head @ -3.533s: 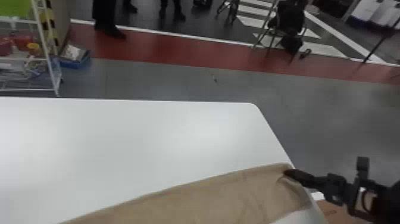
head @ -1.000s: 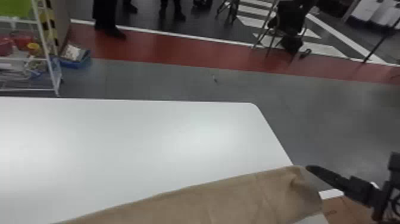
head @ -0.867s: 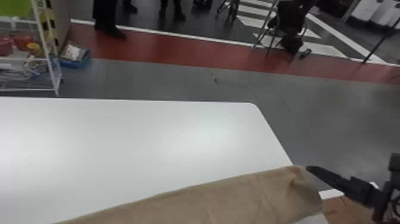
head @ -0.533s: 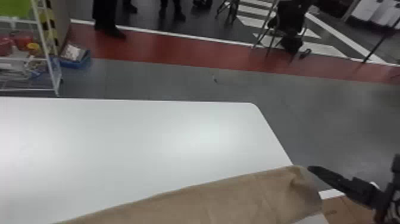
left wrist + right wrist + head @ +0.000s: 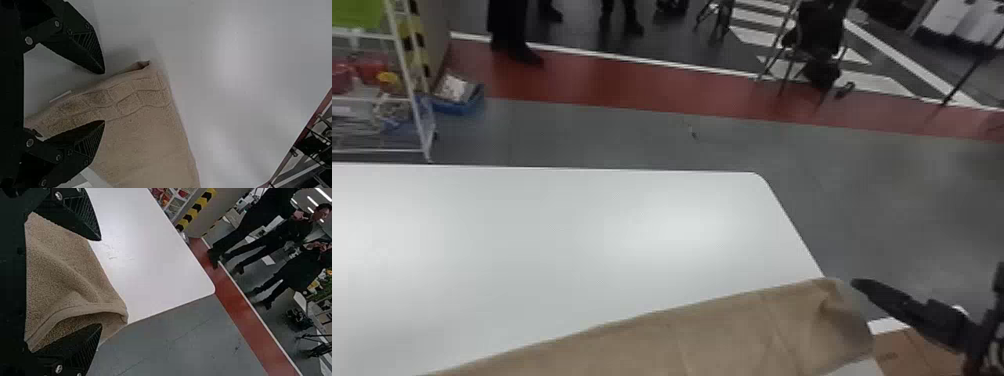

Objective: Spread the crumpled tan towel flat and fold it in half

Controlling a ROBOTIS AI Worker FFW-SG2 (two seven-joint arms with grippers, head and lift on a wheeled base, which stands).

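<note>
Right hand [image 5: 101, 282]: fingers apart, beside the towel [image 5: 712, 335], which lies on the tabletop [image 5: 557, 225], one end at the side edge. Left hand [image 5: 104, 97]: also spread, near the patterned band [image 5: 129, 94]. Likely squaring up: pinch corners, pull evenly, flatten before folding.

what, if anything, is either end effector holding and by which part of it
Nothing is held; the left end effector and right end effector are open near the tan towel.

Free room across the surface [image 5: 592, 235] beyond the towel [image 5: 712, 332], right tool [image 5: 860, 286] in the way beside the towel's right end
</note>
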